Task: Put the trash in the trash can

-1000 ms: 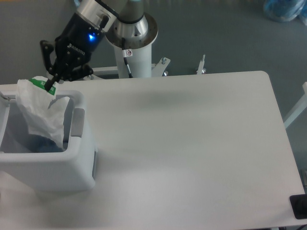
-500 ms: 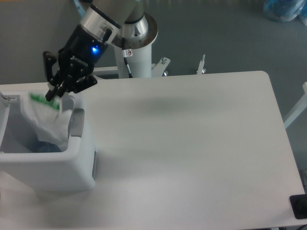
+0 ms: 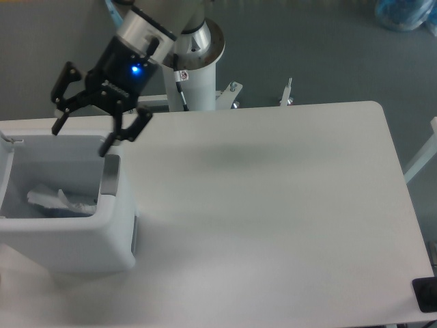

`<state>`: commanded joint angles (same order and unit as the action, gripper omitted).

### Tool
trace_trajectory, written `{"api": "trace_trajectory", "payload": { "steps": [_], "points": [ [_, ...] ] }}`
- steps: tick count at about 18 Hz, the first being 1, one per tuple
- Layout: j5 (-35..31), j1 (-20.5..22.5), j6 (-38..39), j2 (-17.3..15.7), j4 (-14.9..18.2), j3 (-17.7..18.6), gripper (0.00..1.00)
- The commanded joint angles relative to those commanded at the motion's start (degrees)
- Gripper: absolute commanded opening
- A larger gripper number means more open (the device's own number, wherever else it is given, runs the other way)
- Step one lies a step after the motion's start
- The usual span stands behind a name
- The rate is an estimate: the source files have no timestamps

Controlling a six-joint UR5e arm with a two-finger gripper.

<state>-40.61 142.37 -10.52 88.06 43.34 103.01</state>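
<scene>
Trash can [image 3: 82, 239] sits at the left end of the white surface [image 3: 273, 205], its left side cut off by the frame edge. Grey tab on the can's right wall, facing the middle of the surface. Behind the can, off the surface, the arm's white pedestal [image 3: 194, 75] stands on grey floor. Two small metal fittings show right of the pedestal, along the back edge of the surface. A dark object [image 3: 425, 295] sits at the surface's near right corner, far from the can. A bluish bundle [image 3: 406, 14] lies on the floor at top right.

Gripper [image 3: 83, 138] hangs above the can's back rim, spread wide, nothing between the fingers; blue light lit on its body. Nothing stands between it and the can's opening.

Pouch [image 3: 58, 200] lies crumpled inside the can, low down, below the gripper and apart from it. A patch of blue [image 3: 63, 212] shows just under the pouch; cannot tell what it is.
</scene>
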Motion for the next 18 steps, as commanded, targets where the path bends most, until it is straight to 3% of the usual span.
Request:
{"api": "trace_trajectory", "payload": {
  "steps": [6, 12, 15, 17, 18],
  "points": [
    [0.0, 8.35, -13.1, 0.36, -1.5, -0.88, 1.0],
    [-1.57, 12.4, -27.51, -0.17, -1.06, -4.57, 1.0],
    [-9.9, 12.23, -38.48, 0.18, -1.15, -4.31, 1.0],
    [-21.11, 11.36, -49.26, -0.69, -0.02, -3.09, 1.0],
    [-23.09, 10.83, -50.38, -0.96, 0.26, -2.99, 1.0]
  ]
}}
